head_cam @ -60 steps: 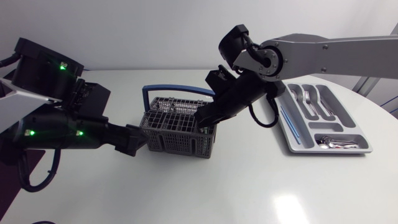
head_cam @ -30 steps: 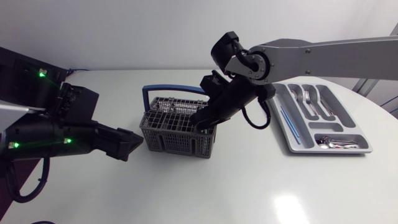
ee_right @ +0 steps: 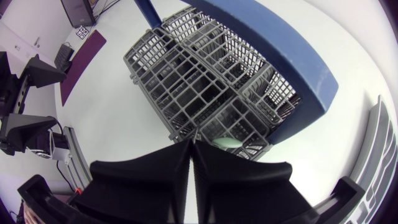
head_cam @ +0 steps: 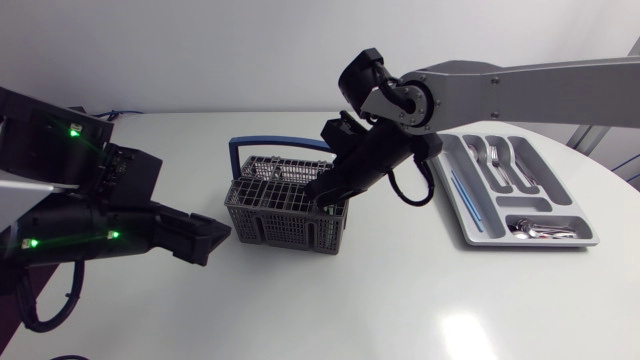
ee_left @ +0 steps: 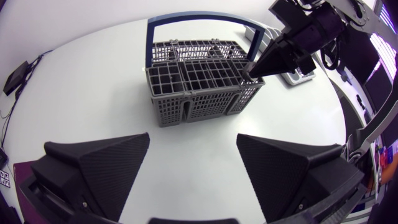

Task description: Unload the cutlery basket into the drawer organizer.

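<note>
The grey cutlery basket with its blue handle stands mid-table. My right gripper dips into the basket's right front corner compartment. In the right wrist view its fingers are pressed together over the basket, just above a pale green item; whether they pinch anything is hidden. My left gripper hovers left of the basket, open, its fingers wide apart and the basket ahead of them. The grey drawer organizer lies at the right.
The organizer holds forks, spoons and a slim bluish piece in separate compartments. The blue handle arches over the basket close to my right wrist. White table surface surrounds the basket in front.
My right gripper's fingers have closed while at the basket's corner compartment, and that arm shifted slightly left. My left gripper drew back a little from the basket.
</note>
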Motion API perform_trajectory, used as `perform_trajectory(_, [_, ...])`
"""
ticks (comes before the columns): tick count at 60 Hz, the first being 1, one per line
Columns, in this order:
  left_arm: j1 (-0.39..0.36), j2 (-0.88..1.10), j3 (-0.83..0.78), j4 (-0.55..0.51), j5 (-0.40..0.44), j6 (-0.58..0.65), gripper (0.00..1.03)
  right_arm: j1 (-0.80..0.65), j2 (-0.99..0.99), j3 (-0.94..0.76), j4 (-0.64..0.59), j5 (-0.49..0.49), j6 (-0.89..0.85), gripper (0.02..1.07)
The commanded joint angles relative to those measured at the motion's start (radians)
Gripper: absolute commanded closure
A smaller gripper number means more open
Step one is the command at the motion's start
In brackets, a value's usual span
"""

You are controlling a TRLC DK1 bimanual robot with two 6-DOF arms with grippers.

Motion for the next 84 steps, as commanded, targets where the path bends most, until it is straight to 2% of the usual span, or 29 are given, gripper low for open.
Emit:
perform_trajectory(1, [-0.008, -0.01, -0.022, 0.013, -0.008, 0.015, 0.05, 0.004, -0.015, 0.017, -0.001, 0.004, 0.013, 1.01])
perform_trajectory(39, [-0.005, -0.119, -0.066, 0.045, -0.056, 0.011, 0.05, -0.013, -0.165, 0.005, -0.02, -0.084, -0.004, 1.01])
perform_trajectory(73, [-0.008, -0.307, -0.226, 0.148, -0.161, 0.014, 0.05, -0.073, -0.392, -0.061, -0.095, -0.174, -0.04, 1.01])
perform_trajectory(84, [-0.006, -0.361, -0.282, 0.21, -0.215, 0.026, 0.05, -0.14, -0.469, -0.113, -0.13, -0.191, -0.085, 1.01])
